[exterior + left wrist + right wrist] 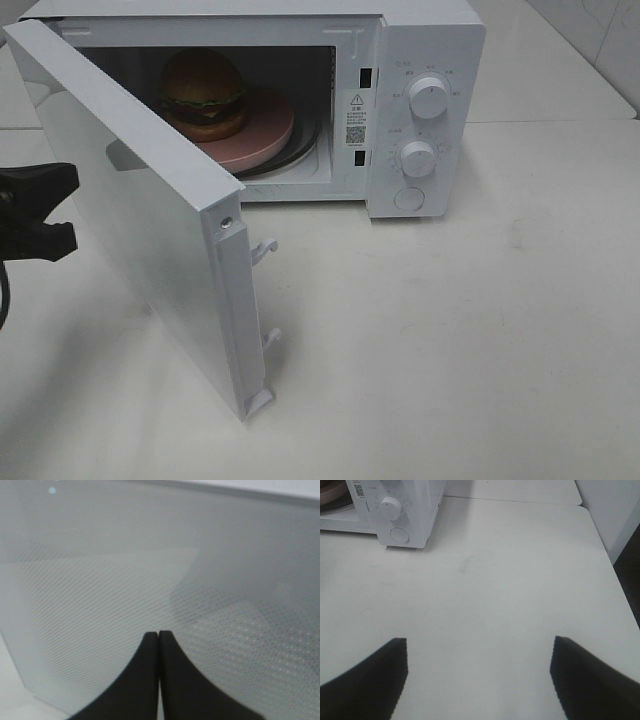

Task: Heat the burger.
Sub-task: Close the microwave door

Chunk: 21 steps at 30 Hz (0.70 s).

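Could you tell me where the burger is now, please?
In the exterior high view, the burger sits on the pink plate inside the open microwave, upper left.

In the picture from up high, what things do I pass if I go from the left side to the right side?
left gripper → open microwave door → burger inside the microwave → control panel with its knobs

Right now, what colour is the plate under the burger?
Pink plate, clearest in the exterior high view.

Burger (204, 90) golden-brown, green frill; plate (266, 132) pink; microwave (430, 50) white; door (100, 595) dotted mesh.
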{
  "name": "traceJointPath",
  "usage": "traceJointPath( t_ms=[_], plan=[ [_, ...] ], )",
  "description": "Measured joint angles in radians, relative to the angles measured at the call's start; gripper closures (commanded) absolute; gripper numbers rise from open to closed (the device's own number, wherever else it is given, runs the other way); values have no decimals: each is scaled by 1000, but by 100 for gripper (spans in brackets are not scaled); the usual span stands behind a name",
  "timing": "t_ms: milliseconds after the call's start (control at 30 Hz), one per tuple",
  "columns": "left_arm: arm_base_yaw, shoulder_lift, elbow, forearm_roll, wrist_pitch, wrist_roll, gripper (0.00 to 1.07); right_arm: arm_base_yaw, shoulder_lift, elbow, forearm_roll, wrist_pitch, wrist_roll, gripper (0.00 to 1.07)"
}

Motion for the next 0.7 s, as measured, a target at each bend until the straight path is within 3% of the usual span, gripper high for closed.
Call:
traceJointPath(
  t_ms=[67,133,700],
  plan=[
    [-14,7,-6,-12,0,4,107,0,0,0,0,0,0,31],
    [-81,38,-33,-92,2,25,107,0,0,0,0,0,0,31],
    [-319,173,-190,-323,25,96,107,0,0,0,0,0,0,31]
  ],
)
